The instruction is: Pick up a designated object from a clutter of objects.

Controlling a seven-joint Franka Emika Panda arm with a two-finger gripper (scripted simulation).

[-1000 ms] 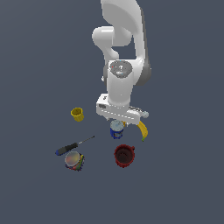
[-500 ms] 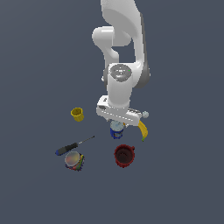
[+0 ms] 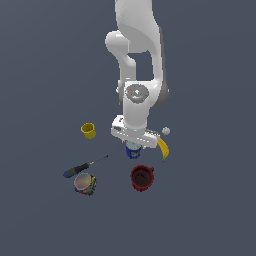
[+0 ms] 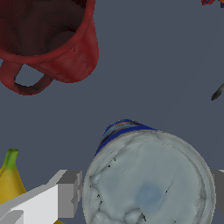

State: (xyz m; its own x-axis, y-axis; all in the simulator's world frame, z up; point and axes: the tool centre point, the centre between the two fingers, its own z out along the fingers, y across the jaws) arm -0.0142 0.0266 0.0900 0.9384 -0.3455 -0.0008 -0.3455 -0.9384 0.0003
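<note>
The blue can (image 3: 133, 151) stands upright in the middle of the clutter, its silvery-white top (image 4: 148, 175) filling much of the wrist view. My gripper (image 3: 133, 145) is straight above it, low over its top. In the wrist view the gripper (image 4: 146, 192) straddles the can: one finger (image 4: 70, 192) stands beside one side of it and the other finger (image 4: 218, 188) beside the opposite side. A thin gap shows at the nearer finger. The can rests on the floor.
The red mug (image 3: 142, 178) (image 4: 48, 39) stands just in front of the can. The banana (image 3: 163, 149) (image 4: 11, 179) lies at the exterior view's right of it, a white ball (image 3: 166, 131) beyond. Screwdriver (image 3: 82, 167), multicoloured can (image 3: 84, 183) and yellow cup (image 3: 88, 130) are at the left.
The hand has come down a little over the blue can. The can and the other objects have not moved.
</note>
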